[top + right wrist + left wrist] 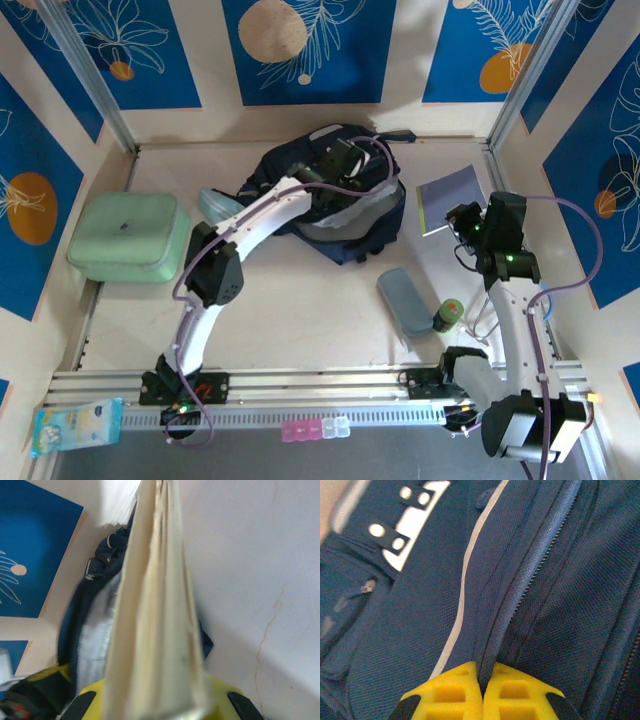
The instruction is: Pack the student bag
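Note:
The student bag (345, 215), dark navy with grey lining showing at its open mouth, lies at the back middle of the table. My left gripper (345, 160) rests on top of it. In the left wrist view its yellow fingers (455, 692) are shut on a fold of the bag (415, 625) beside the zip, with white tag patches (415, 525) beyond. My right gripper (467, 222) is shut on a purple-blue notebook (450, 198) to the right of the bag. In the right wrist view the notebook (155, 630) shows edge-on, cream pages upward, with the bag's mouth (95, 630) behind.
A mint-green case (128, 235) sits at the left. A grey-blue pencil pouch (405, 300) and a green-capped bottle (447, 316) lie near the right arm. A wipes packet (75, 425) and small pink and white blocks (315, 430) sit on the front rail.

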You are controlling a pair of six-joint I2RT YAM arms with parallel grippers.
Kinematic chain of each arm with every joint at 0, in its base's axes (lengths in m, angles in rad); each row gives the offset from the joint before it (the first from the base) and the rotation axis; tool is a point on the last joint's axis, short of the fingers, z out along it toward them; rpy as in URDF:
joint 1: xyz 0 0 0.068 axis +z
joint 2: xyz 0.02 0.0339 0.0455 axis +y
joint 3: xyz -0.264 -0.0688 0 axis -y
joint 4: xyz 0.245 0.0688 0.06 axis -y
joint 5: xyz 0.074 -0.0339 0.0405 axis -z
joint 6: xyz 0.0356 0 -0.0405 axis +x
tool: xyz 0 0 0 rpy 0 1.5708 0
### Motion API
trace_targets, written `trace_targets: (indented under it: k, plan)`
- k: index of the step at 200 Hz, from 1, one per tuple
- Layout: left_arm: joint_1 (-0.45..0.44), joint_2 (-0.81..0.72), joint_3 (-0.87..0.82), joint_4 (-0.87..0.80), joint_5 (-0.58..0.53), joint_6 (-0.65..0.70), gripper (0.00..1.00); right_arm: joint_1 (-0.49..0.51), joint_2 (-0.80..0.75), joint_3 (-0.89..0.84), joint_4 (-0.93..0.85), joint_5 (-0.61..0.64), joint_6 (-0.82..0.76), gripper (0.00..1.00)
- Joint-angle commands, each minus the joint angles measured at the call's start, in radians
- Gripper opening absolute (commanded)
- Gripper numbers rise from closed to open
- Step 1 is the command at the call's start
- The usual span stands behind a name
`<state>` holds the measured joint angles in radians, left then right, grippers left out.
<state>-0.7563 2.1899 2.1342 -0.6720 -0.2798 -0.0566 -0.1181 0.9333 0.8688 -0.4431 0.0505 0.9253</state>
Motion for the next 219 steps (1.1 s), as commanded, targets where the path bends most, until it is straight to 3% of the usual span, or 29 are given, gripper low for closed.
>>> trace_targets:
  k: [1,61,99,124,177,219]
  plan:
    - [0.023,-0.086,0.001,0.097,-0.069,-0.076,0.0,0.016,0.03,-0.013,0.113,-0.127,-0.009,0.0]
    - [0.028,-0.152,0.004,0.121,-0.026,-0.112,0.0,0.191,0.21,-0.024,0.346,-0.268,0.043,0.0]
    - [0.043,-0.179,0.006,0.103,0.027,-0.169,0.0,0.312,0.41,0.017,0.461,-0.198,0.131,0.0]
    - [0.06,-0.186,0.007,0.1,0.078,-0.196,0.0,0.348,0.555,0.048,0.59,-0.179,0.188,0.0]
    - [0.083,-0.187,0.009,0.089,0.144,-0.232,0.0,0.418,0.84,0.178,0.694,-0.113,0.296,0.0]
    - [0.096,-0.184,-0.009,0.107,0.18,-0.269,0.0,0.444,0.976,0.256,0.777,-0.117,0.352,0.09]
